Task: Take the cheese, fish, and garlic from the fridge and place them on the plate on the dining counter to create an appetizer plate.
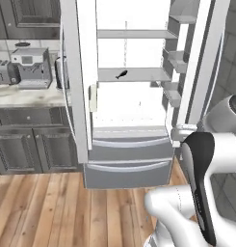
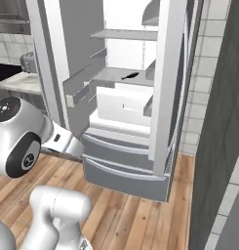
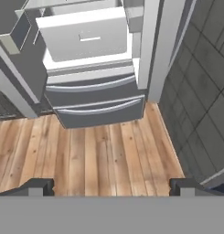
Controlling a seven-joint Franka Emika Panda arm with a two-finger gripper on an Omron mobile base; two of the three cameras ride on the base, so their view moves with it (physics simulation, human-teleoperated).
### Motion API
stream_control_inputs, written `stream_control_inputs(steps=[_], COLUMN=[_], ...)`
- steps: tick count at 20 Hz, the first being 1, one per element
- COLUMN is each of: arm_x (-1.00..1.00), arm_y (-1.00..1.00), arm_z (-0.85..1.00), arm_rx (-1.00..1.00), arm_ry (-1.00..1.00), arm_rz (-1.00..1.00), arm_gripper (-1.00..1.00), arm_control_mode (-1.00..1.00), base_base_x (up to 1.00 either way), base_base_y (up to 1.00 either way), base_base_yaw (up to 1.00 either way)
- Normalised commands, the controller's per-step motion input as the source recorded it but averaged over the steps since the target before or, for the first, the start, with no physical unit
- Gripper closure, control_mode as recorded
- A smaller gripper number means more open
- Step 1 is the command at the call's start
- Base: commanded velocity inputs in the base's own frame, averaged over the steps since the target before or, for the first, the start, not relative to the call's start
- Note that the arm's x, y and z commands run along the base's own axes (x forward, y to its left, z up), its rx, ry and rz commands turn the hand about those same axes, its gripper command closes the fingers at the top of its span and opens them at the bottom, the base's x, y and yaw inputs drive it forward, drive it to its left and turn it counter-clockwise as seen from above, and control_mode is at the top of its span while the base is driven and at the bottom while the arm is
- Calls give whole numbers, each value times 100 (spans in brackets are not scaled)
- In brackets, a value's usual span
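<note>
The fridge is standing with both doors swung open, and the fish is lying on a middle shelf, at about 12 o'clock from the two bottom drawers in the left base view. The gripper is hanging low over the wooden floor with its claw spread wide and holding nothing. The cheese and garlic cannot be made out on the shelves. For the step in hand, the arm is best raised to shelf height, approaching the fish squarely between the door bins, with the fingers straddling its slim body across the width before closing. No brand, label or writing is readable anywhere
</note>
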Motion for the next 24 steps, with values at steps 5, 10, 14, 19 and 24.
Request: stream_control_inputs(steps=[5,10,14,19,24], arm_x=[0,0,0,0,0], arm_y=[0,0,0,0,0], arm_z=[0,0,0,0,0], arm_rx=[0,0,0,0,0], arm_ry=[0,0,0,0,0], arm_rz=[0,0,0,0,0], arm_gripper=[-100,-100,-100,-100,-100], arm_control_mode=[100,100,100,100,100], base_base_x=[73,65,64,68,67], base_base_y=[0,2,6,9,14], base_base_yaw=[0,0,0,0,0])
